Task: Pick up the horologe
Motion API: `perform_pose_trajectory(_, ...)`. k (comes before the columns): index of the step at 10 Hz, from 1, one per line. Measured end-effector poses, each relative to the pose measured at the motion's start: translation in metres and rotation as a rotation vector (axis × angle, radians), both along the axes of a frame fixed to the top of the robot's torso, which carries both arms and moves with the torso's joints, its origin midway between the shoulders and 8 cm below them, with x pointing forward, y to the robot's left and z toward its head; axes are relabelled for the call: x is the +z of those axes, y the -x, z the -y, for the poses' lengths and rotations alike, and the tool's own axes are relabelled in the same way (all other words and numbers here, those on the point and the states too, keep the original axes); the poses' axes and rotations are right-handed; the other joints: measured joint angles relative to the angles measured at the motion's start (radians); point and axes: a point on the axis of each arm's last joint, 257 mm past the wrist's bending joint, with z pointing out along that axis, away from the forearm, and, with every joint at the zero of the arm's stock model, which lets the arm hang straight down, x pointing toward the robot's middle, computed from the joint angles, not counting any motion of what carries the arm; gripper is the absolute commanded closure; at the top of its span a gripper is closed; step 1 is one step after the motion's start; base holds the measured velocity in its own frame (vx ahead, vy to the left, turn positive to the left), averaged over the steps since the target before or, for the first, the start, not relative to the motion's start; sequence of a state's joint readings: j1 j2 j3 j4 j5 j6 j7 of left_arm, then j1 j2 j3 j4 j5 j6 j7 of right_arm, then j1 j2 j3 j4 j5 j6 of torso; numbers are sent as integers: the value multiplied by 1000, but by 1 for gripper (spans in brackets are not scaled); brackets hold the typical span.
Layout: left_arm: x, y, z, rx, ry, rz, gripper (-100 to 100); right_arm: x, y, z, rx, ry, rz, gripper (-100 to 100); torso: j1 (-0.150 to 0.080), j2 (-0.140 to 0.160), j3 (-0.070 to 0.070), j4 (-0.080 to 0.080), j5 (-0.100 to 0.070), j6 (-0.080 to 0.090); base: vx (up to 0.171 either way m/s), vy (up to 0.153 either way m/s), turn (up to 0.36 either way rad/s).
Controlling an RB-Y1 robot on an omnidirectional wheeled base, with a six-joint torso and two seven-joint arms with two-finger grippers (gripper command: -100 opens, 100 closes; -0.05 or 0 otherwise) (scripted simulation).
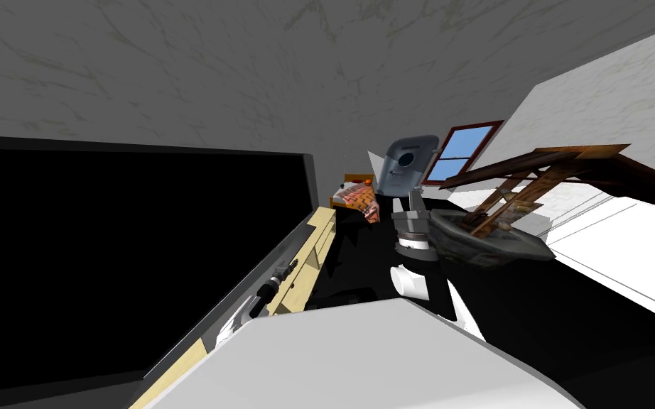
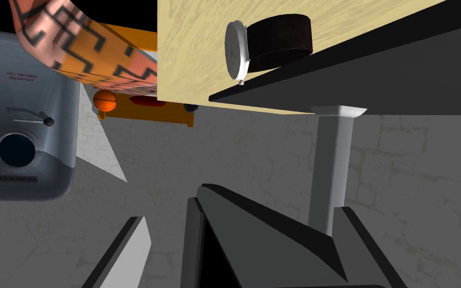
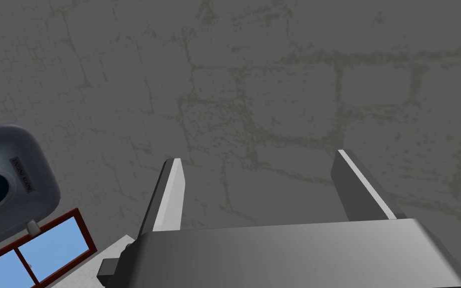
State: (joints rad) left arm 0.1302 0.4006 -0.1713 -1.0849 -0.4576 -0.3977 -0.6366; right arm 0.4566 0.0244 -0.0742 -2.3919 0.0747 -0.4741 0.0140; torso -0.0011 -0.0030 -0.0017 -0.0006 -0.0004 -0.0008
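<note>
The tabletop is pale wood with a dark slab running along one edge. In the head view it's a long strip beside a big black area. Behind everything is a grey cracked surface — floor or wall, I can't tell. There's also a white wall and a red-framed window.

The clock sits on the wood right at the edge by the dark slab, well ahead of the left gripper. It's a short dark drum with a round white face on one end. The face stands on edge, seen almost side-on, and looks toward a patterned orange cloth. The drum's axis runs roughly along the slab.

The left fingers are spread wide and hold nothing. A dark grey wedge rises between them, in line with the clock — can't tell what it is. A pale grey post coming off the slab stands just beside one finger.

Over on the cloth side there's a grey-blue box with a round black hole, plus an orange ball by an orange shelf. The head view also has a tilted wooden frame over a grey basin.

The right gripper is spread open too, nothing in it.
</note>
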Motion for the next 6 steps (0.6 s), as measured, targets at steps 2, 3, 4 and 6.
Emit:
perform_pose_trajectory(2,-26,19,-14,-14,-59,-67,-100,0,0,0,0,0,0,0,0,-1,0,0,0,0,57,-14,-78)
perform_pose_trajectory(3,-37,28,-18,-21,-84,-96,-100,0,0,0,0,0,0,0,0,0,0,0,0,0,32,-4,-18)
perform_pose_trajectory(4,-43,32,-23,-22,-96,-111,-100,0,0,0,0,0,0,0,1,1,0,0,0,0,24,0,-38)
perform_pose_trajectory(6,-56,44,-27,-32,-124,-145,-100,0,0,0,0,0,0,0,1,1,1,0,0,0,35,-2,-47)
